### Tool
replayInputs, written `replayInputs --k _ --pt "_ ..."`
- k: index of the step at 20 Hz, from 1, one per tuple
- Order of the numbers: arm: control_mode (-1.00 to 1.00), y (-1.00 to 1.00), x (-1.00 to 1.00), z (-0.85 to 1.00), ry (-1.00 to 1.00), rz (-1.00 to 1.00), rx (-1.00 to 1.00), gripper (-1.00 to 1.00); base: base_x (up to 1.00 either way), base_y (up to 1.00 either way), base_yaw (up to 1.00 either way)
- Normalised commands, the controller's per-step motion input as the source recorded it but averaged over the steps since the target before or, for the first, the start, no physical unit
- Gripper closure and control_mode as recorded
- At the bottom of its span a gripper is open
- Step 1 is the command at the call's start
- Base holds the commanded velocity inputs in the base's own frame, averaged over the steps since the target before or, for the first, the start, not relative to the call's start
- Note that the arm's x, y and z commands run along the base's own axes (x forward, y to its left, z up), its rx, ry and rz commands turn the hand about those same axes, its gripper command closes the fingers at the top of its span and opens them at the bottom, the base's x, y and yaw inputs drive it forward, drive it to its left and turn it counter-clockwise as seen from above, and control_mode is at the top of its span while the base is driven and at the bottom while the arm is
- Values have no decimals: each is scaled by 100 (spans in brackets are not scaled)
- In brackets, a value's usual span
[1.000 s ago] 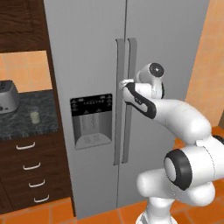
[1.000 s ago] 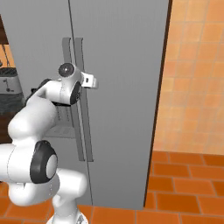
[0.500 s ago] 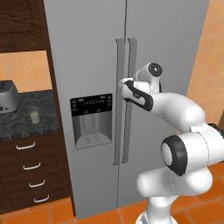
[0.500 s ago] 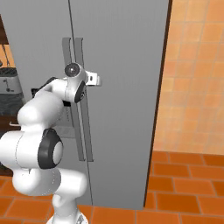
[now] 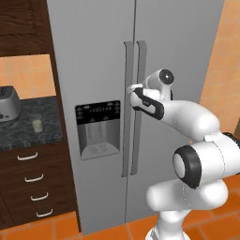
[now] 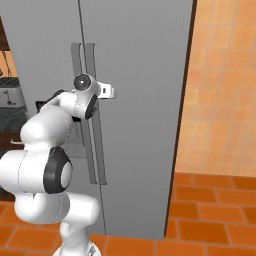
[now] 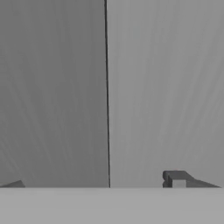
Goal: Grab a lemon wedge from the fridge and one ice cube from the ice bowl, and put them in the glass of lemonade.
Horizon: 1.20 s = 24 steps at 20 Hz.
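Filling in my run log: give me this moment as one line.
stage: reaching for fridge handle | gripper: at right-door handle, jaws apart, not yet clamped | doors: shut | glass of lemonade: on counter

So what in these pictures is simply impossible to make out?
- Inside of the fridge: both doors are shut, so any lemon wedge is hidden.
- Gripper: in the left base view the wrist covers its fingers; whether they touch the handle is unclear.
- Glass of lemonade: too small to tell its contents.
- Toaster: cut by the left edge.
- Hand view: just grey door surface with both fingertips showing.
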Motion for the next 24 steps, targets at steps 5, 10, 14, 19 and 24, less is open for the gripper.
replayInputs --k 5,10,14,19,24 --pt "-100 0 13 0 5 0 0 100 0 0 0" --pt "-100 -2 3 0 1 -1 0 100 0 0 0" --pt "-100 -42 -4 2 0 -20 0 100 0 0 0" --pt "-100 -58 -10 15 0 -22 0 100 0 0 0" --pt "-100 -80 -26 29 0 -13 0 100 0 0 0"
